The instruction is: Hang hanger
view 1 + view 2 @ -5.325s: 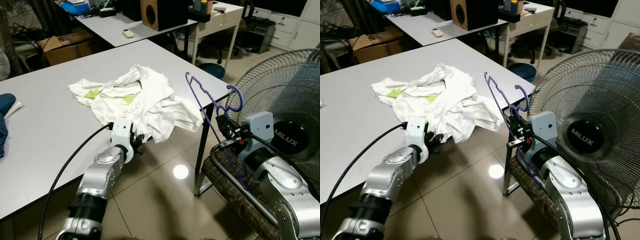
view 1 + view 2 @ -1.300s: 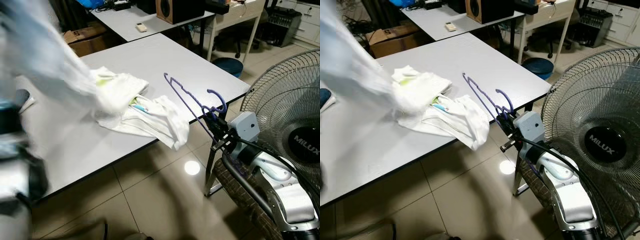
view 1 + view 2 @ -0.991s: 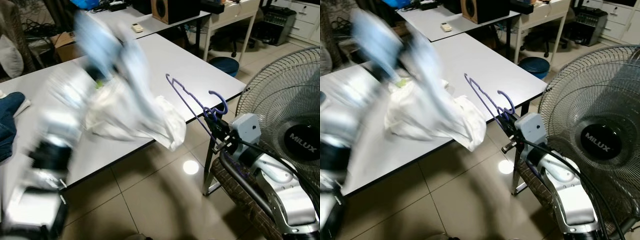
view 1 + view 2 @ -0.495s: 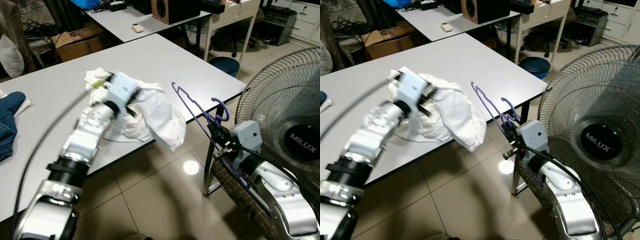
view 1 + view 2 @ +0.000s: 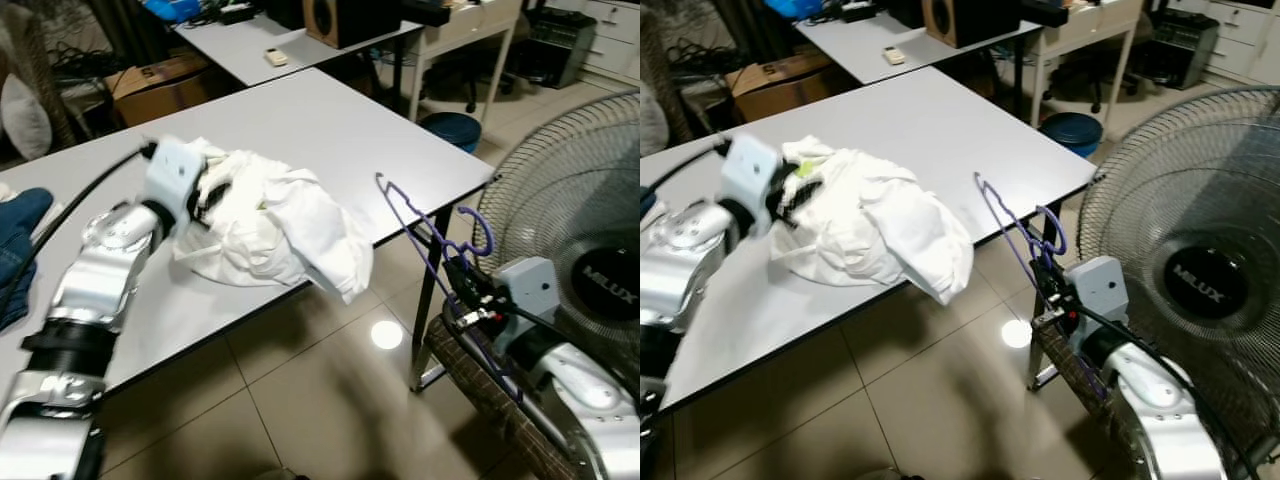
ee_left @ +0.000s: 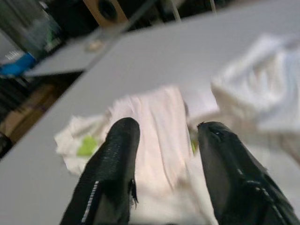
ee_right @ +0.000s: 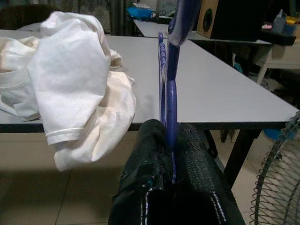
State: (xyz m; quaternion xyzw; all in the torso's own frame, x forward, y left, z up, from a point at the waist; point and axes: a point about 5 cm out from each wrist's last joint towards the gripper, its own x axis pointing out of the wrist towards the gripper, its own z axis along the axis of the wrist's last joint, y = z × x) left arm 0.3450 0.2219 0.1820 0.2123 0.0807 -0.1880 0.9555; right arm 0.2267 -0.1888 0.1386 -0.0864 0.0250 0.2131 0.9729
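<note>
A purple plastic hanger (image 5: 428, 238) stands tilted in the air beside the grey table's (image 5: 330, 120) right corner. My right gripper (image 5: 463, 292) is shut on its neck, and the right wrist view shows the hanger (image 7: 168, 89) pinched between the black fingers. A crumpled white garment (image 5: 280, 225) with a green patch lies on the table, one fold hanging over the front edge. My left gripper (image 5: 205, 190) reaches over the garment's left side. In the left wrist view its fingers (image 6: 119, 154) stand open just above the cloth (image 6: 159, 126).
A large standing fan (image 5: 590, 260) fills the right side, close behind my right arm. A dark woven chair seat (image 5: 475, 375) sits below that arm. Blue jeans (image 5: 15, 240) lie at the table's left edge. Behind are a second table with a speaker (image 5: 335, 15) and a cardboard box (image 5: 150, 75).
My left arm has swung up from the table's front edge and now rests over the garment, which is more bunched. The right gripper with the hanger has shifted right and lower.
</note>
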